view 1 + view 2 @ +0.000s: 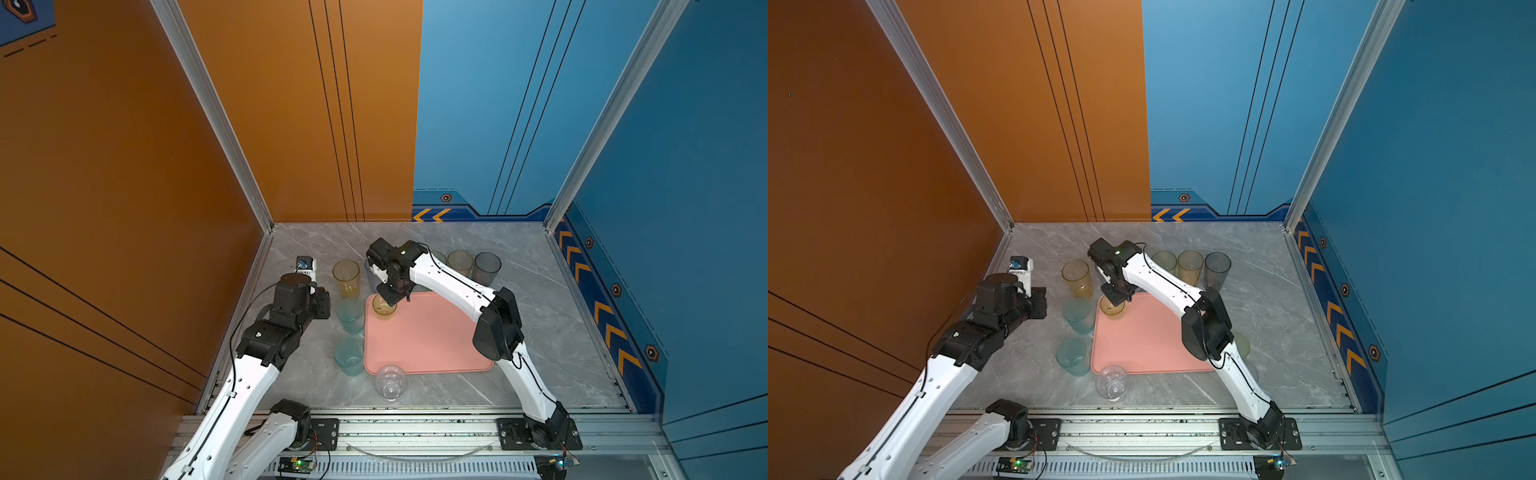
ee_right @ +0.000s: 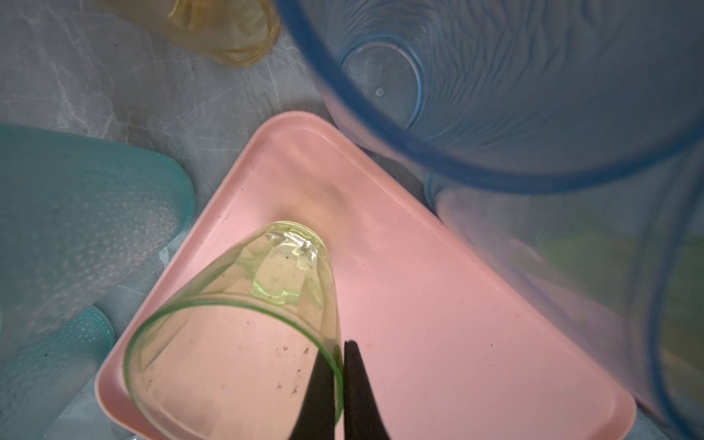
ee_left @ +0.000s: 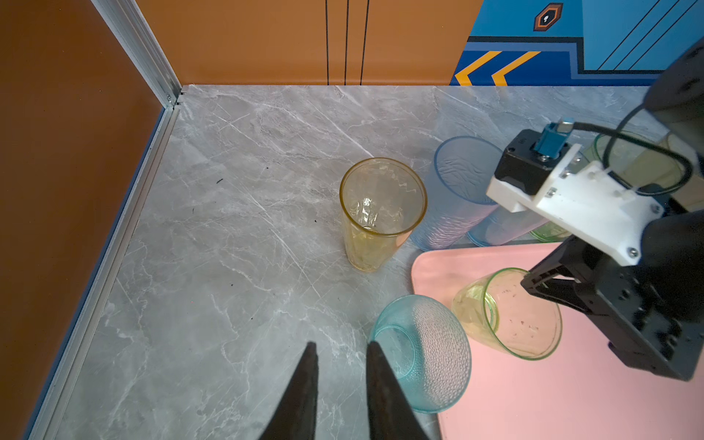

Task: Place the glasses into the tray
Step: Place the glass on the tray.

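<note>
Okay, the right tool is clamped on the rim of the small green tumbler, one finger inside, one outside, wall pinched between. In both top views we see that tumbler over the far left corner of the tray. We cannot tell whether its base touches the tray floor. The tray lies flat on the desk, mid-scene.

The left tool hovers over the desk left of the tray, fingers narrowly parted with nothing between them. It is well clear of the far teal tumbler.

Other glasses we mark, all off the tray:
- The far teal tumbler and near teal tumbler stand along the tray's left edge.
- The tall yellow tumbler stands upright beyond them.
- The clear tumbler is at the tray's near left corner. We cannot tell whether it touches the rim.
- The blue tumbler stands just past the tray's far edge.
- The pale yellow tumbler and grey tumbler stand side by side near the back wall.
</note>
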`<move>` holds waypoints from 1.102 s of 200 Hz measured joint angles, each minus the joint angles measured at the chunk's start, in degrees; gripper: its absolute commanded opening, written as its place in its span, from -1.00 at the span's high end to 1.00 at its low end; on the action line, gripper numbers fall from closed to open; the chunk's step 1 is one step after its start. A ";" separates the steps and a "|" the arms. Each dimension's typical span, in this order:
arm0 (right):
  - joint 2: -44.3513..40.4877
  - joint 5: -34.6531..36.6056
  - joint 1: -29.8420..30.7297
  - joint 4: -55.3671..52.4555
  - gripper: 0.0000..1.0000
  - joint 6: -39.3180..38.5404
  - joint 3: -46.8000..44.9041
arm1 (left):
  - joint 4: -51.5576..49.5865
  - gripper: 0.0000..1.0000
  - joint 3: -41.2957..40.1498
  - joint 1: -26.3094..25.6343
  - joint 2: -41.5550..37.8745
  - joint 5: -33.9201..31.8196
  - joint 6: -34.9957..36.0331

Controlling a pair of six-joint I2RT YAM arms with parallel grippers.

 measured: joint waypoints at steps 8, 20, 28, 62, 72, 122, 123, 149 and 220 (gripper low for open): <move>0.35 -0.02 -0.04 0.00 1.00 -0.15 0.35 | 0.00 0.52 0.00 0.07 0.00 0.09 0.00; 0.94 0.00 -0.11 -0.07 1.00 -0.24 0.90 | 0.00 0.52 0.00 0.11 0.00 0.24 0.00; 1.25 -0.02 -0.11 -0.07 1.00 -0.31 1.14 | 0.00 0.52 0.00 0.15 0.00 0.31 0.00; 2.86 -0.02 -0.11 -0.52 1.00 -0.33 3.61 | 0.02 0.52 0.00 0.22 0.28 0.52 0.00; 3.23 -0.04 -0.09 -0.48 1.00 -0.33 4.26 | 0.02 0.52 0.00 0.31 0.33 0.66 0.00; 4.48 -0.09 -0.09 -0.50 1.00 -0.33 5.57 | 0.02 0.52 0.00 0.61 0.37 0.87 0.00; 4.55 -0.07 -0.09 -0.52 1.00 -0.33 5.60 | 0.02 0.52 0.00 0.63 0.37 0.87 0.00; 5.05 -0.15 -0.09 -0.52 1.00 -0.35 5.66 | 0.02 0.52 0.00 0.90 0.37 1.09 0.00; 5.25 -0.26 -0.09 -0.55 0.86 -0.37 6.95 | 0.02 0.51 0.00 0.94 0.37 1.57 0.00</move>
